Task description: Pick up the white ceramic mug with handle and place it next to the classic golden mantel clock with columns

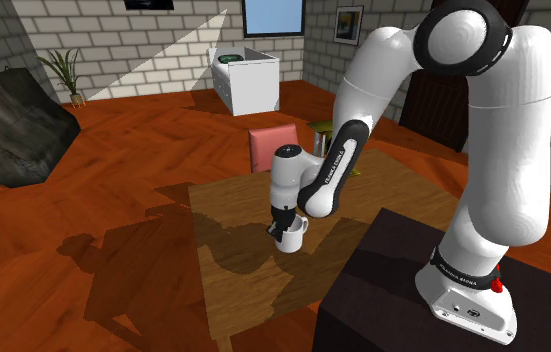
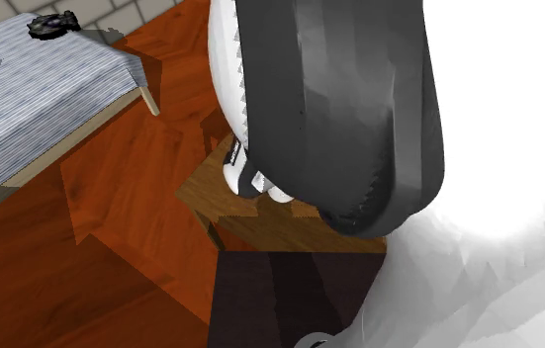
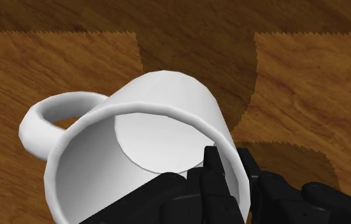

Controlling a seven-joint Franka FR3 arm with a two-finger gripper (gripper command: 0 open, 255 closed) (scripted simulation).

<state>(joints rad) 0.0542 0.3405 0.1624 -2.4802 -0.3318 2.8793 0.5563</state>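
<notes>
- The white Franka arm's all-black two-finger gripper (image 1: pixel 281 230) reached straight down onto a smooth, round-walled white mug (image 1: pixel 294 238) near the middle of a brown wood-grain table (image 1: pixel 228 205).
- In the wrist view, the gripper (image 3: pixel 230 164) was closed on the white mug (image 3: pixel 148 121). One black finger (image 3: pixel 211 167) sat inside the rim and the other outside, pinching the wall between them.
- The pinch was on the side of the rim opposite the mug's loop handle (image 3: pixel 48 121), which stuck out away from the fingers over the table (image 3: pixel 53 57).
- The mug stood near the middle of the table, just ahead of the dark boxy stand (image 1: pixel 403 290). Whether its base rested on the wood or hung just above it could not be told.
- A salmon-red chair (image 1: pixel 271 148) stood at the table's far side, behind the arm.
- Farther back, a white open-topped cabinet (image 1: pixel 253 80) stood against the grey brick wall, with a potted green plant (image 1: pixel 63 68) well off to the shoulder view's left.
- In the second exterior view, a bed with a grey striped cover (image 2: pixel 43 84) lay on the reddish wood floor at that view's upper left.
</notes>
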